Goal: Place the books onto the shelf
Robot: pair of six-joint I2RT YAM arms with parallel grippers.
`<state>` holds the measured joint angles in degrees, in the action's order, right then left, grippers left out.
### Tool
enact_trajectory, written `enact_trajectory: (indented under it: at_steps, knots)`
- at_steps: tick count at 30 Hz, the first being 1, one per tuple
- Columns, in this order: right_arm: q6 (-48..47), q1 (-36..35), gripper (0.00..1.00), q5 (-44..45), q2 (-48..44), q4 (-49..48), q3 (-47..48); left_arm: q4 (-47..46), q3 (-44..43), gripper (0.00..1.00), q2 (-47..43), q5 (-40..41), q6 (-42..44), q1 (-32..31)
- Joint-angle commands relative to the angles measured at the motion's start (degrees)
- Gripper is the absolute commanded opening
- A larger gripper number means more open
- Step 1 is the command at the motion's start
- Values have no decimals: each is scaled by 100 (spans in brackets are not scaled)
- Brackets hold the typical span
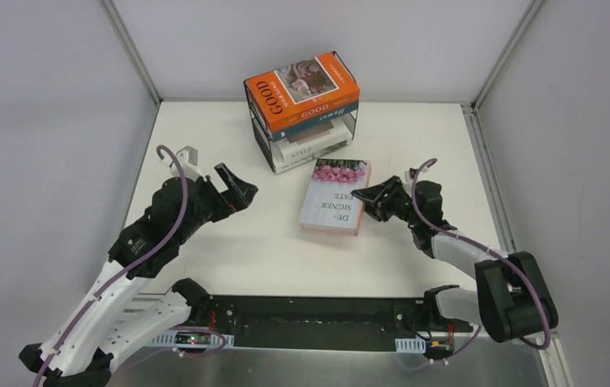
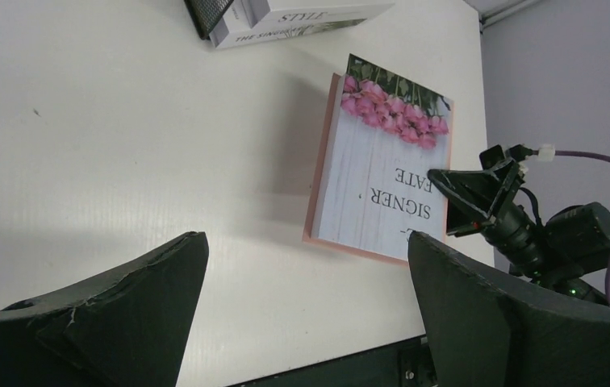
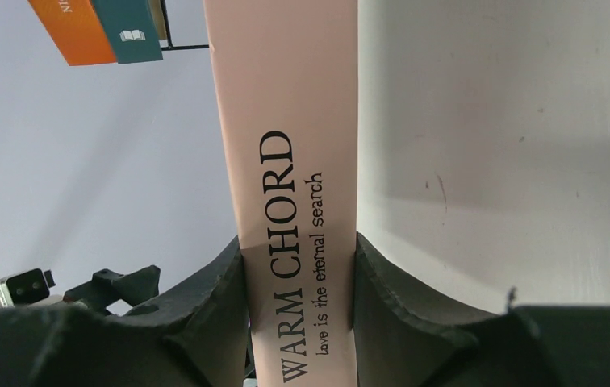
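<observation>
Pinching the pink-flower book by its spine
Stiff, likely light, the spine sits clamped between the right gripper fingers; the left gripper gapes wide, empty

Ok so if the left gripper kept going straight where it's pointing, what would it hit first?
Most likely the pink-flower book, on the long edge facing it; the open left gripper aims at it. Height is unclear, so it might pass over.
</observation>
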<state>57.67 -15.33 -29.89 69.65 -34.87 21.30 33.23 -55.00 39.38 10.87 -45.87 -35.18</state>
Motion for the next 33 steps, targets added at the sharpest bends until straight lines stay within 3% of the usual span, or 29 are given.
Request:
enact_trajectory:
  at_steps: [1, 31, 33]
  knots:
    - [349, -90, 0, 96, 317, -1203, 332, 145, -4, 99, -183, 381, 63, 23]
    - [943, -141, 0, 63, 2464, -3345, 1217, 351, -15, 100, -396, 433, -1, 21]
    - [1418, -140, 0, 168, 2537, -3368, 1273, 367, -19, 100, -403, 427, -4, 21]
